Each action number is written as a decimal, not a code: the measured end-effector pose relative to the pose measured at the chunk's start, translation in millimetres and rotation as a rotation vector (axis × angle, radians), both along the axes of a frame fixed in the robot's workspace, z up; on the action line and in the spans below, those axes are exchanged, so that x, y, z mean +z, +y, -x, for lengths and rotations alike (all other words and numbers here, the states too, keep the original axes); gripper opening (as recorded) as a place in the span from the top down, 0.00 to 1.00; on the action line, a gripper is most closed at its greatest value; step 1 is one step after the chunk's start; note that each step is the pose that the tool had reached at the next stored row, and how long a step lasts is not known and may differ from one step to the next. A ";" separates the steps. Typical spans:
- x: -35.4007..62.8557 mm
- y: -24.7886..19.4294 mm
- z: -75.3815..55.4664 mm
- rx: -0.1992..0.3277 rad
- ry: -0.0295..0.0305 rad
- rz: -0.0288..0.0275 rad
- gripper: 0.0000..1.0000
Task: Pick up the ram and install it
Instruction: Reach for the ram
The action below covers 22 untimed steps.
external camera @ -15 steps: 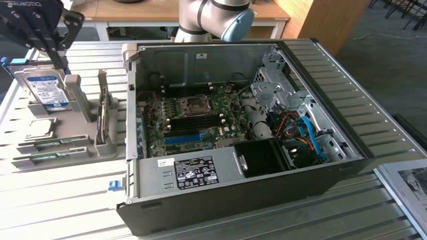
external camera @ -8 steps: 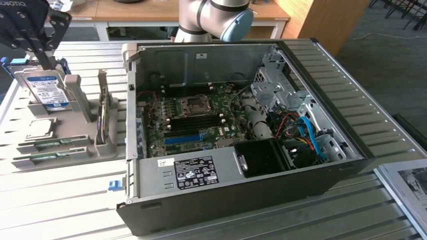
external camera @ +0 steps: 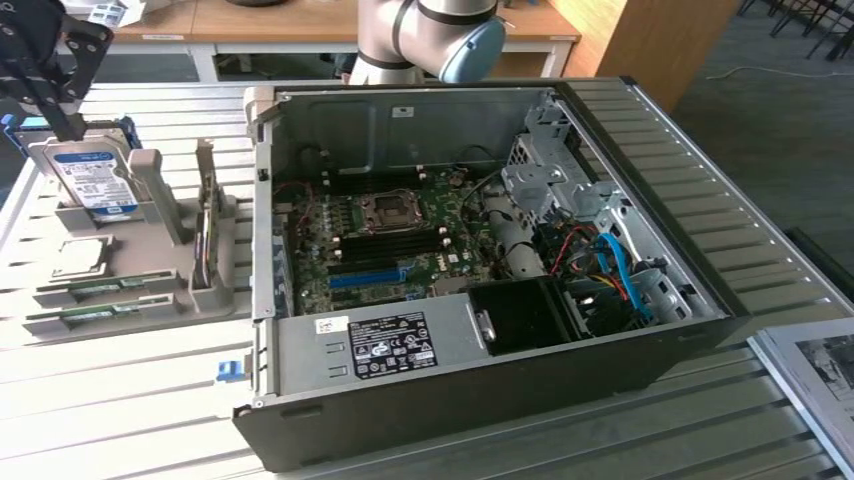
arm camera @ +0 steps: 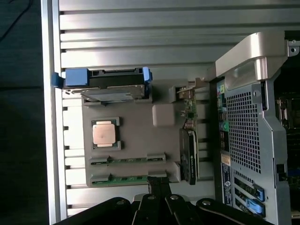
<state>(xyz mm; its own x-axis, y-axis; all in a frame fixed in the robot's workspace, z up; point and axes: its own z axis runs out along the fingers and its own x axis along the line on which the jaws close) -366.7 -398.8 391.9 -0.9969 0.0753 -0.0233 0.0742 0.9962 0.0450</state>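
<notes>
Our fingers (arm camera: 157,187) are pressed closed, black and empty, hanging above the grey moulded tray (arm camera: 136,126). The ram (arm camera: 126,178), a thin green board stick, stands on edge in a tray groove. Its long axis runs across the exterior view, parallel to a second stick (arm camera: 126,160), on the slatted metal tabletop (arm camera: 140,47).

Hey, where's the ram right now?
Two ram sticks stand on edge in the gray holder at the exterior view's left, beside the open computer case, just nearer the camera than the CPU chip.
</notes>
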 end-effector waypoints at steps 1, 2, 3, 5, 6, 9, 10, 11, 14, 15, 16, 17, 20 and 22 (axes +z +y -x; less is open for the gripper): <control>0.0 0.0 2.8 0.000 -0.0001 0.0000 0.90; 0.0 0.0 5.6 0.000 -0.0001 -0.0001 0.90; 0.0 0.0 8.3 0.000 0.0000 0.0000 0.90; 0.0 0.0 13.7 0.000 0.0001 0.0000 0.90; -0.1 0.0 16.4 0.000 -0.0001 0.0000 0.90; -0.1 0.0 24.3 0.000 0.0000 0.0000 0.90; -0.1 0.0 26.6 0.000 0.0000 0.0000 0.90; -0.2 0.0 28.6 0.000 0.0000 0.0000 0.90; -0.2 0.0 31.2 0.000 -0.0001 -0.0001 0.90; -0.2 0.0 31.2 0.000 -0.0001 -0.0001 0.90; -0.2 0.0 31.2 0.000 0.0000 -0.0001 0.90; -0.2 0.0 31.2 0.000 -0.0001 0.0000 0.90; -0.2 0.1 32.6 0.000 0.0000 0.0000 0.90; -0.2 0.0 34.5 0.000 0.0000 0.0000 0.90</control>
